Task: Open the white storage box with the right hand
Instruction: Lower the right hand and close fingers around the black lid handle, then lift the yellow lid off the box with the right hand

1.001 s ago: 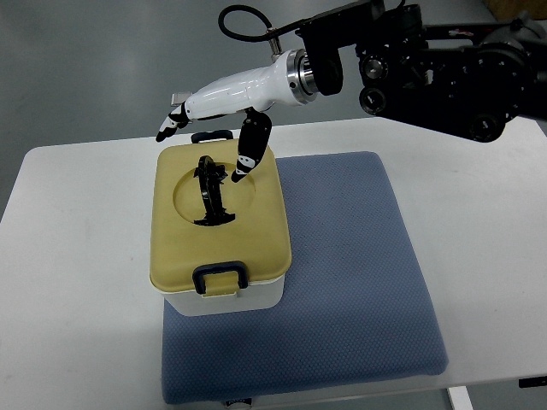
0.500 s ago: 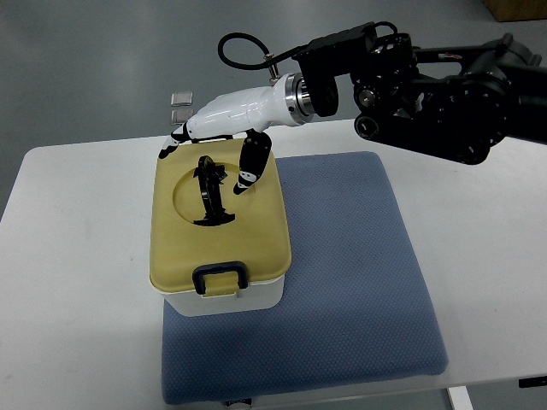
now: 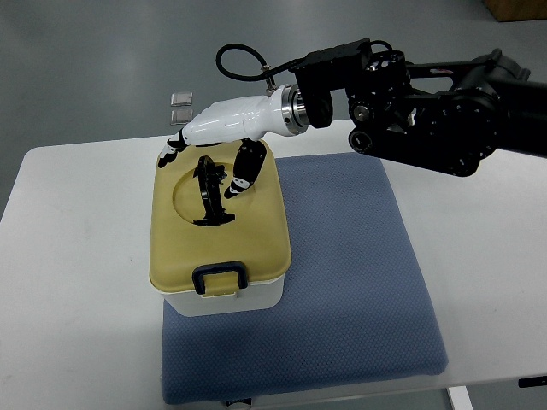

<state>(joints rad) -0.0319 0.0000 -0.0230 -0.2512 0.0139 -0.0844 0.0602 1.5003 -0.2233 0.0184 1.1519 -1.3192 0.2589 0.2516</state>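
We see the right robot hand (image 3: pixel 214 141) spread loose, grasping nothing. Below it sits the white storage box (image 3: pixel 220 224), whose upright black handle (image 3: pixel 208 190) stands beside the thumb.

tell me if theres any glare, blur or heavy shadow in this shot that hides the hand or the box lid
Top view: lighting is even and soft, with only faint shadows under the storage box on the blue mat. The right hand is sharp enough, though its dark fingertips blend with the black handle on the yellow lid. A mild shine shows on the hand's white shell, hiding nothing.
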